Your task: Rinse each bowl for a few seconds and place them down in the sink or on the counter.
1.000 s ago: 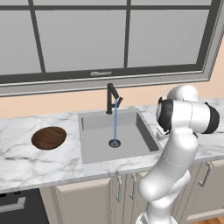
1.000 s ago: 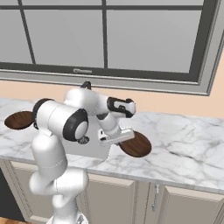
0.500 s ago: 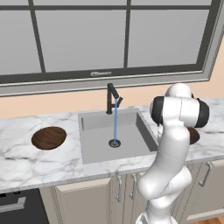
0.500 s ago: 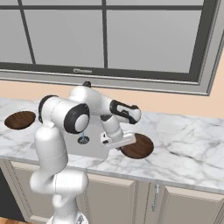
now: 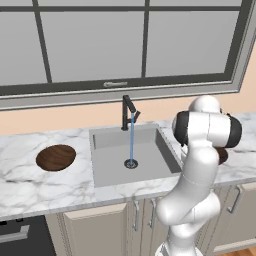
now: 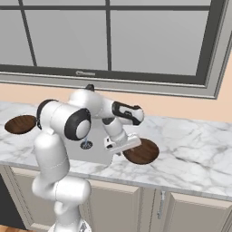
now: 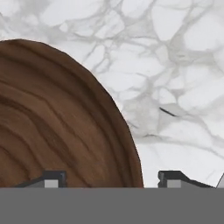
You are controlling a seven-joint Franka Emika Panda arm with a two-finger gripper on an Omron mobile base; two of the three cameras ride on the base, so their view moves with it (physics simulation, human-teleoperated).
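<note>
Two dark-brown wooden bowls rest on the white marble counter (image 5: 30, 187). One bowl (image 5: 56, 157) (image 6: 20, 123) lies left of the grey sink (image 5: 112, 167). The other bowl (image 6: 144, 152) (image 7: 52, 118) lies just right of the sink and peeks out behind my arm as a sliver (image 5: 223, 156) in the left base view. My gripper (image 6: 123, 151) (image 7: 111, 179) hangs open low over this bowl's sink-side edge, and the rim runs up between the two fingertips (image 7: 52, 178). Water streams from the black faucet (image 5: 127, 112) onto the drain (image 5: 131, 163).
A large window with a dark frame runs along the wall behind the counter. Beige cabinet doors with handles (image 5: 235, 199) sit below. Bare marble (image 6: 195, 140) stretches to the right of the near bowl. My own arm hides most of the sink in the right base view.
My arm has swung further over the right-hand bowl and the hand has sunk slightly onto its rim. The left bowl lies where it was, the right-hand bowl has shifted slightly right and toward the front, and the water keeps running.
</note>
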